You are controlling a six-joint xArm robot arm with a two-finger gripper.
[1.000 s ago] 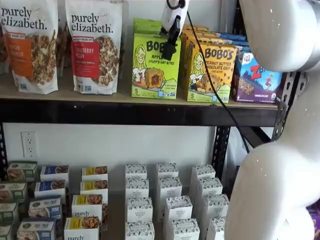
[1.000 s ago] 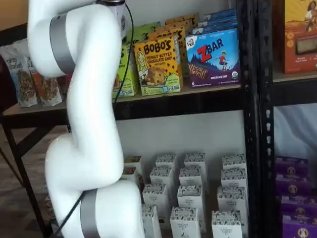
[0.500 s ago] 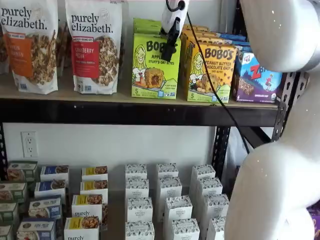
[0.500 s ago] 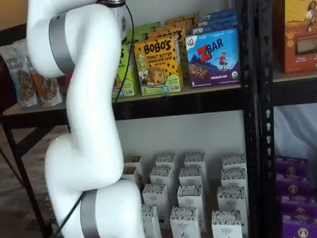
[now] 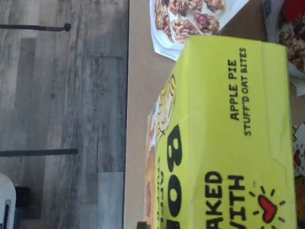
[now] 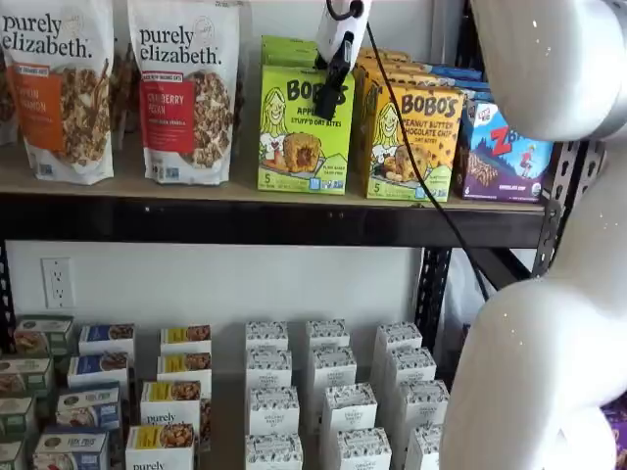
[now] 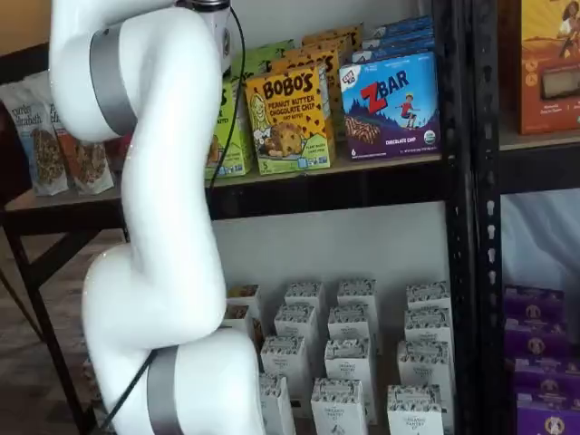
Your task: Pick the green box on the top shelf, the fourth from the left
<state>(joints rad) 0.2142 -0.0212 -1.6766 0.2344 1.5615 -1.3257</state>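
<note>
The green box (image 6: 299, 137) is a lime-green Bobo's Apple Pie carton standing at the front of a row of identical ones on the top shelf (image 6: 265, 217). My gripper (image 6: 329, 106) hangs from above, its white body and black fingers in front of the box's upper right part. The fingers show side-on, so no gap can be judged. In the wrist view the box's top and front face (image 5: 224, 143) fill the lower centre-right of the picture, very close. In a shelf view the green box (image 7: 232, 136) is mostly hidden behind the arm, and the gripper is hidden.
Yellow-orange Bobo's peanut butter boxes (image 6: 407, 137) stand right beside the green box, with blue ZBar boxes (image 6: 505, 147) further right. Purely Elizabeth granola bags (image 6: 186, 88) stand to its left. Small white boxes (image 6: 333, 401) fill the lower level. The black cable (image 6: 411, 157) hangs past the boxes.
The gripper has barely shifted in front of the green box. Nothing else has moved.
</note>
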